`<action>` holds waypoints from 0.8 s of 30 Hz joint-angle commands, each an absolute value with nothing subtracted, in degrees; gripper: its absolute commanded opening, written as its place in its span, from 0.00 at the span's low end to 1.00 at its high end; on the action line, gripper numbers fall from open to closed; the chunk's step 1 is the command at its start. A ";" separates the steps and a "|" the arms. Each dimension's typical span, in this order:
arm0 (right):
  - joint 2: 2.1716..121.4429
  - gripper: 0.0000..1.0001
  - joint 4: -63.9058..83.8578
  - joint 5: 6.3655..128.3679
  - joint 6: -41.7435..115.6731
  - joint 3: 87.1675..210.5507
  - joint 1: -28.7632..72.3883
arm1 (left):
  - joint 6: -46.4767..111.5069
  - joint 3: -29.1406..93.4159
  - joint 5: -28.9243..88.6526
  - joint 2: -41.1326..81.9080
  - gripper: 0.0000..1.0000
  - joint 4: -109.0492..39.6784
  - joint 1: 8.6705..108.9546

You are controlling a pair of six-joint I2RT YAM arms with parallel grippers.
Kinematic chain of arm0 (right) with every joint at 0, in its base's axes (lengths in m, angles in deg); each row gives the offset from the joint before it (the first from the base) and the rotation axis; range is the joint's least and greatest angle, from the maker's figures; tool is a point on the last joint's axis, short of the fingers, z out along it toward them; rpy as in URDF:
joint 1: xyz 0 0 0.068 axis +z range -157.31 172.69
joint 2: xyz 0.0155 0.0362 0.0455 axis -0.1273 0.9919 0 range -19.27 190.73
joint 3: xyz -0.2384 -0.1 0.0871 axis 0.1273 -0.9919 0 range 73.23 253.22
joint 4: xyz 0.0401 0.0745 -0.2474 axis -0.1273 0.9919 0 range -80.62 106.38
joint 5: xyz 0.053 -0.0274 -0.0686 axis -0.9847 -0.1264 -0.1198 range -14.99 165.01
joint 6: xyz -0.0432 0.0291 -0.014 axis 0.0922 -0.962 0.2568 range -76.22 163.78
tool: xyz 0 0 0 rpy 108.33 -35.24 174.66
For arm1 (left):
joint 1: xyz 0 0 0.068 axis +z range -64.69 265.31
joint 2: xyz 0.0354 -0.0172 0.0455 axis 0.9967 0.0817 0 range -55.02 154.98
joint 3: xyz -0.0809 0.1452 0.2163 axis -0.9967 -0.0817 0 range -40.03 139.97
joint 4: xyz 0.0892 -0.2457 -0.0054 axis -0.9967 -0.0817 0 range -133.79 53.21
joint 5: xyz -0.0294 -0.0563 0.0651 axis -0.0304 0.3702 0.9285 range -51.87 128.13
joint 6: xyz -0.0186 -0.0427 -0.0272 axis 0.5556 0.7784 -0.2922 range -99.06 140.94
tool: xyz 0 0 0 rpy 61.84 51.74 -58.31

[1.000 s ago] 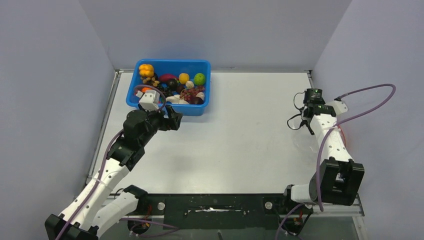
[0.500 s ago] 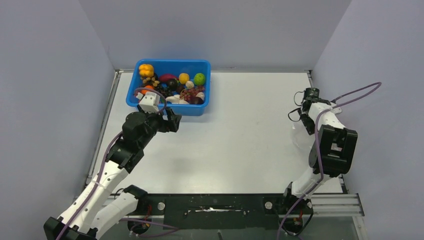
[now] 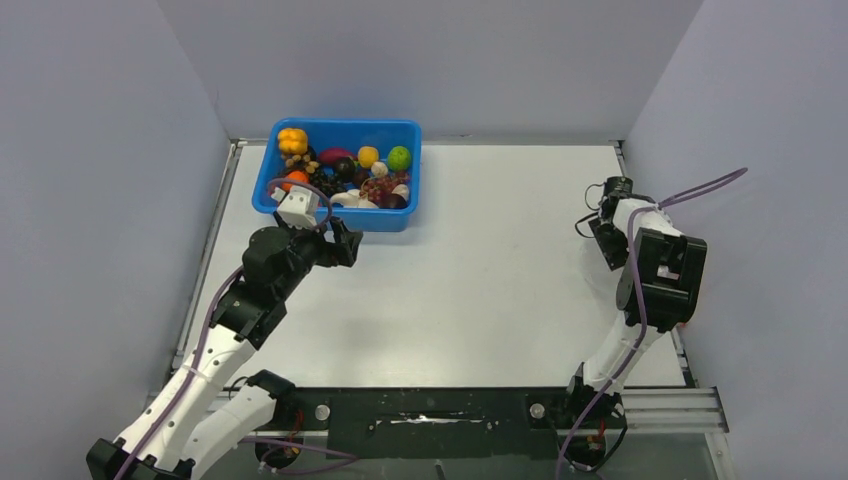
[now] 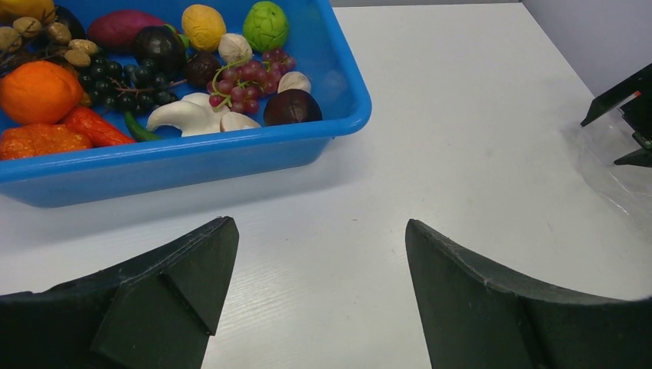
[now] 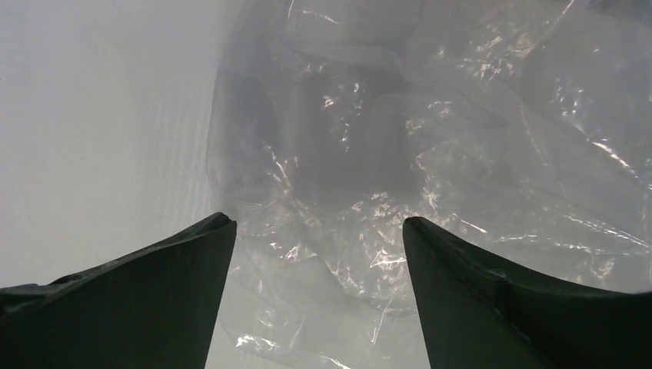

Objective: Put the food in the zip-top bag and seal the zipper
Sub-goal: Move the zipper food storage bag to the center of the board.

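The food lies heaped in a blue bin: an orange, a green ball, a yellow piece, grapes and a dark ball. My left gripper hovers just in front of the bin, open and empty. At the table's right side my right gripper points down, open, over the crumpled clear zip-top bag, with nothing between its fingers. The bag's edge also shows in the left wrist view. The zipper is out of view.
The blue bin stands at the far left of the white table; its near wall is close ahead of my left fingers. Grey walls close in the left, right and back. A purple cable loops beside the right arm.
The right arm's elbow has moved toward the back and slightly left, tipping its gripper down over the bag, and its jaws have widened. The left arm has barely moved.
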State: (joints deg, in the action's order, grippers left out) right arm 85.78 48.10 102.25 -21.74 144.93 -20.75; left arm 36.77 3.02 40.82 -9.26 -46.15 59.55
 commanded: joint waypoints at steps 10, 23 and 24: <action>89.35 0.67 45.49 101.00 -16.99 147.29 -20.83 | 36.05 2.96 39.70 -9.88 0.81 -43.08 60.87; 81.74 0.13 34.36 100.26 -2.30 140.66 -12.59 | 35.97 2.54 39.74 -11.31 0.80 -43.18 60.97; 81.52 0.06 33.60 99.51 -0.81 140.64 -11.76 | 35.96 2.50 39.87 -11.46 0.80 -43.16 60.97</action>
State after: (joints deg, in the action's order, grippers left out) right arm 85.06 40.38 100.33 -8.32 140.62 -15.17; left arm 36.75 2.05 40.23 -10.07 -46.07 60.67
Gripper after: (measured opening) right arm 0.159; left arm 0.802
